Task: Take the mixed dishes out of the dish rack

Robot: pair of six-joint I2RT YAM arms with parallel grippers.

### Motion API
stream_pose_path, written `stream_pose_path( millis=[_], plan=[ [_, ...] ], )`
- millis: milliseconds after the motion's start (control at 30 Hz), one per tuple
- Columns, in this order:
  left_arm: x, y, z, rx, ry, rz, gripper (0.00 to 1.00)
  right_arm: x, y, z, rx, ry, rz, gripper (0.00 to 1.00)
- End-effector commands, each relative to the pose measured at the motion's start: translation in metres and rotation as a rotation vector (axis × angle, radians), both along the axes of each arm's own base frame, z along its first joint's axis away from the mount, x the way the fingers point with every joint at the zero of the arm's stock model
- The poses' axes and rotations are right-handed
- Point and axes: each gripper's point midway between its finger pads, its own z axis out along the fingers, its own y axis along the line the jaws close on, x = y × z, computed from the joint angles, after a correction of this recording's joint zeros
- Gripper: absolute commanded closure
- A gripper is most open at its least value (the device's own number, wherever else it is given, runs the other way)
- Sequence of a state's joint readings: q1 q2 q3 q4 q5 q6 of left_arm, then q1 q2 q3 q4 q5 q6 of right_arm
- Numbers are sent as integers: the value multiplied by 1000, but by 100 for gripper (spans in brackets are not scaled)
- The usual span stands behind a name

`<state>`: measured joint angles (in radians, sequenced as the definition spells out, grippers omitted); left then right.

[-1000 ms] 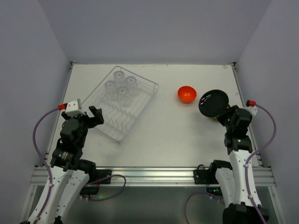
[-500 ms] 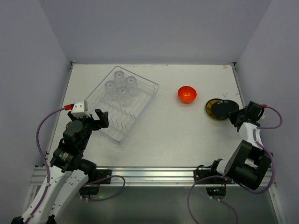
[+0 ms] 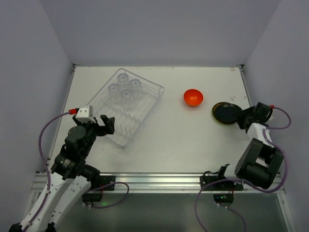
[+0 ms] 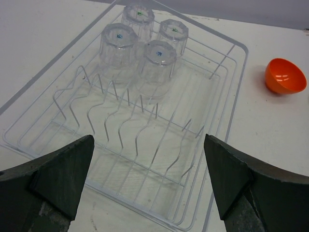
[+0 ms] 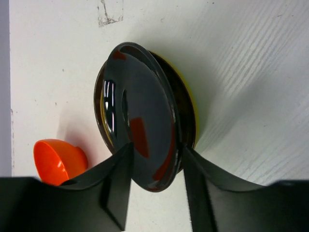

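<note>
Tumblers (image 4: 157, 60) are sitting upside down at the dish rack (image 4: 229, 125)'s far end, straight ahead of the wide-open left fingers (image 4: 63, 179), while the right fingers (image 5: 116, 183) are sitting around the plate (image 5: 140, 125), holding or not, I cannot tell.

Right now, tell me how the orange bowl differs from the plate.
Colour: the bowl is orange; the plate shows a glossy black face with a dark rim. Shape: the bowl is deep and rounded; the plate is shallow and looks wider. Contact: the bowl sits free of both arms; the plate's edge lies between the right jaws. Both are on the table, outside the rack.
</note>
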<state>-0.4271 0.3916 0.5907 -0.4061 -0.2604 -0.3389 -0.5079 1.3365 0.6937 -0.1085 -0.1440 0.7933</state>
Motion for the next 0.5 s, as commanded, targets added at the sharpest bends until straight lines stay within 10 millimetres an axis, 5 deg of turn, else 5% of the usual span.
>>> stream_pose_path(
  millis=[0,233,400,467],
  plan=[
    [2,-4,0,15,-9,-24,0,13,-1,14,-53,-42,21,50],
    [3,-5,-4,20,3,-26,0,22,14,14,-101,18,69,33],
    [5,-4,-8,30,19,-14,0,9,13,16,-151,57,19,21],
    [6,-3,-9,32,26,-8,0,0,8,17,-181,85,-9,9]
  ],
)
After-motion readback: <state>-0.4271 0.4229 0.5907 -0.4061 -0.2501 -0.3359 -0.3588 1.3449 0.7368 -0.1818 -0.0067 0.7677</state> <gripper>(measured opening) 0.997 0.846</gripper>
